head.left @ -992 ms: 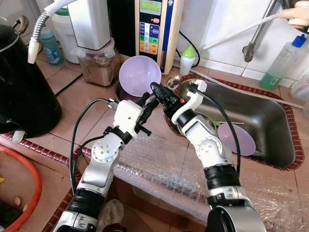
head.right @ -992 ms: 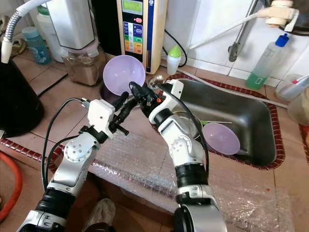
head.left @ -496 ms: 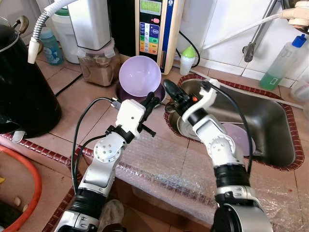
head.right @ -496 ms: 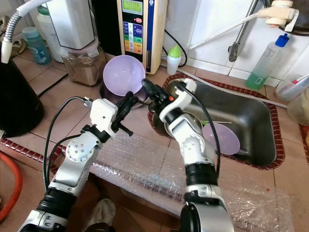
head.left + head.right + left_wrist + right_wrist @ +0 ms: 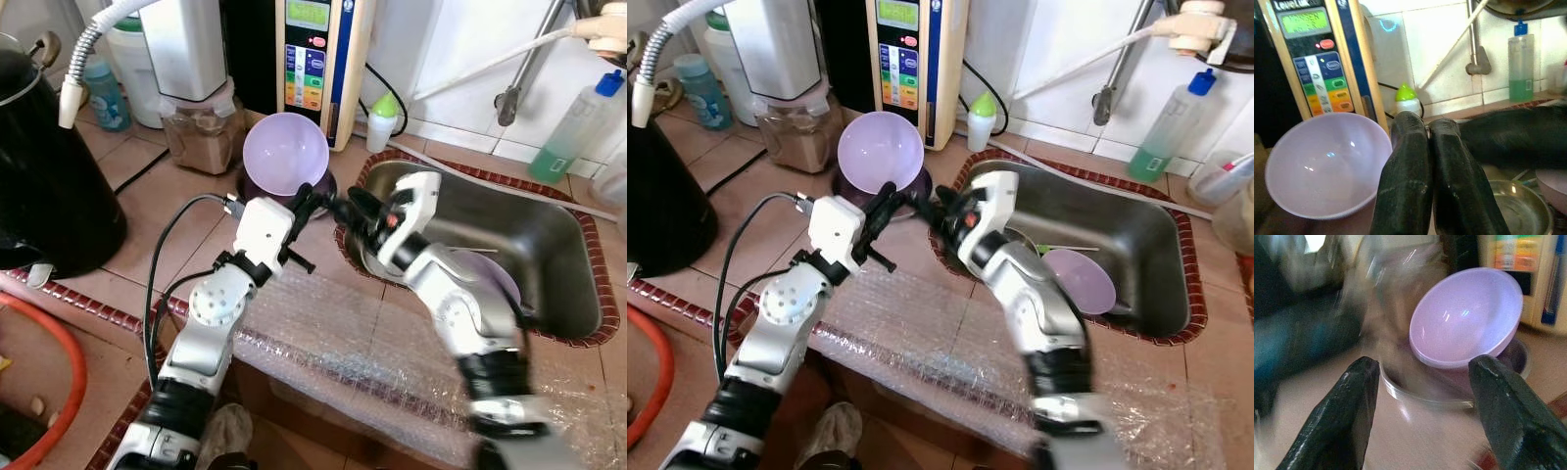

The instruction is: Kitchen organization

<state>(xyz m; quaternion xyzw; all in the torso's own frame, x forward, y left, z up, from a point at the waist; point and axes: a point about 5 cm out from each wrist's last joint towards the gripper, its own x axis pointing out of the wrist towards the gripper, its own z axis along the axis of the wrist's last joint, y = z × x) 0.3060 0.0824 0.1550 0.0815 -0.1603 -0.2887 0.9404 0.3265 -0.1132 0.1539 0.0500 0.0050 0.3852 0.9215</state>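
Facing lilac bowl (image 5: 1467,313), prob. R gripper (image 5: 1422,418) agape

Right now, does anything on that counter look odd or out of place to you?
Yes: the lilac bowl by the sink stands tilted on its edge atop a darker dish, not flat. Another lilac bowl leans inside the sink.

Lilac bowl (image 5: 1467,316): smooth glossy plastic, highlights seen inside; tilted ahead of right gripper (image 5: 1422,401) between spread, matt black, slightly grained fingers (image 5: 1339,418). Dark glossy dish (image 5: 1449,387) seen beneath bowl. Left gripper (image 5: 1436,181) fingers pressed together, matt black rubbery finish, scuffed. Steel sink (image 5: 549,245) beside right gripper: brushed metal, dull sheen. Countertop (image 5: 147,196) under grippers: glazed terracotta tile. Bubble wrap (image 5: 343,333) below both wrists: clear, crinkled plastic.
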